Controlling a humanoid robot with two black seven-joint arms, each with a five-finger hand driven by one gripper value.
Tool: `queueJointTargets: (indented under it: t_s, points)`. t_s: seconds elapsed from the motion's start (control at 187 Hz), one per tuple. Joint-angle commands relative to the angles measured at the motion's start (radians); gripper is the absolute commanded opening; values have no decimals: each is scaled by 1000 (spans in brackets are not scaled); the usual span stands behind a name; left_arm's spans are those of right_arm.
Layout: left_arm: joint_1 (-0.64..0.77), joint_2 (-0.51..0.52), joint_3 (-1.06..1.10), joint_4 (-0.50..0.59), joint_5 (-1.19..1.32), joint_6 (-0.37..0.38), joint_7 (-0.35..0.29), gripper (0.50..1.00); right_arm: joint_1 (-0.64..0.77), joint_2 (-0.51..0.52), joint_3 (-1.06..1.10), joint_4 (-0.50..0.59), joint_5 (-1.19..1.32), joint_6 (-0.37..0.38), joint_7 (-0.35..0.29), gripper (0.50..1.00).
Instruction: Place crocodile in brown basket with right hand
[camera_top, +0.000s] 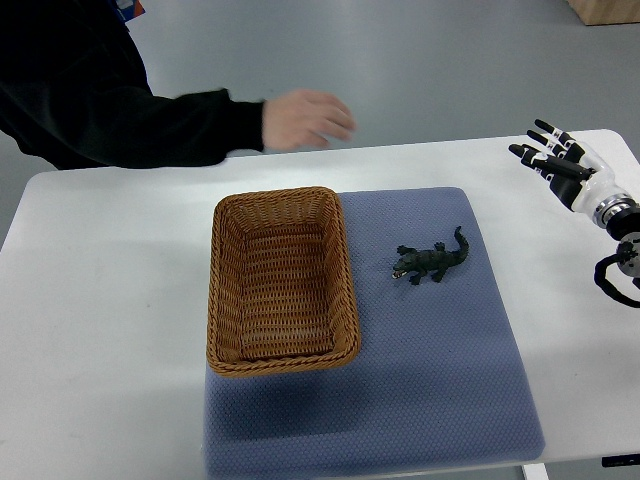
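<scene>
Over at the right edge the right hand (568, 168) hangs in the air, fingers (545, 128) spread and holding nothing — its wrist runs out sideways.

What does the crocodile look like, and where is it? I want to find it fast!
Find the white table and the blue mat on it. Right of the brown basket, on the bare mat, lies the crocodile. It is the only toy there: small, dark green, with legs and a long tail.
</scene>
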Motion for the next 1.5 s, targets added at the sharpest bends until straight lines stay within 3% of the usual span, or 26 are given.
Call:
queueJointTargets:
  t_s: [0.0,0.358,0.62,0.951,1.309,1.496]
  points:
    - [0,0,0,0,1,0,0,1000,2,0,0,0,0,1,0,926]
    - [0,0,0,0,1,-3,0,1000,2,-2,-2,0,-12,3,0,928]
    - [0,0,-1,0,1,-3,0,1000,5,-11,-8,0,-22,49,0,926]
    - [0,0,-1,1,1,-3,0,1000,25,-23,-5,11,-158,61,0,926]
    - [3,0,0,3,1,0,0,1000,81,-45,-6,23,-371,188,29,926]
    - [3,0,0,3,1,0,0,1000,97,-72,-6,112,-555,222,71,926]
